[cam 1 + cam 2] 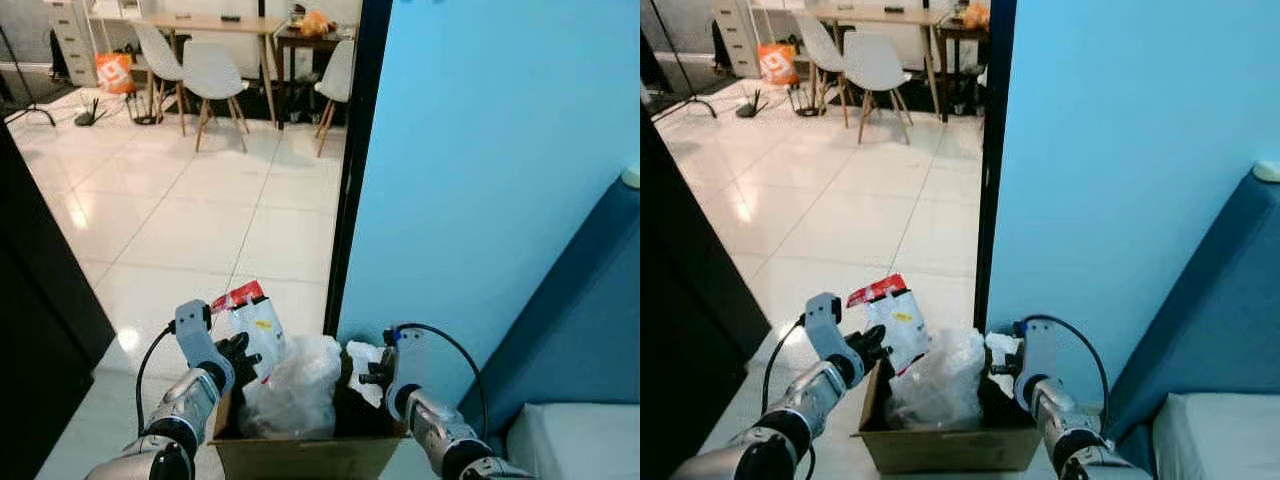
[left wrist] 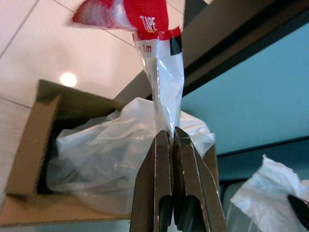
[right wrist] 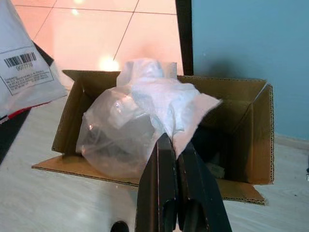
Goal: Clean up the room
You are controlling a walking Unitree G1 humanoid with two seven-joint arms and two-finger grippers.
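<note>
An open cardboard box (image 1: 300, 455) sits on the floor in front of me, beside the blue wall. A crumpled clear plastic bag (image 1: 295, 385) bulges out of it. My left gripper (image 1: 240, 355) is over the box's left edge, shut on a red-and-white plastic wrapper (image 2: 161, 82) that stands up above the fingers. My right gripper (image 1: 375, 378) is over the box's right side, shut on a white crumpled tissue (image 3: 164, 96) held in the air, apart from the plastic bag (image 3: 116, 140).
A black door frame (image 1: 350, 170) and a blue wall (image 1: 480, 180) rise just behind the box. A dark blue panel (image 1: 590, 300) slants at the right. White tiled floor (image 1: 180, 210) leads to white chairs (image 1: 212, 75) and a table (image 1: 210, 22). Dark furniture (image 1: 40, 280) stands at left.
</note>
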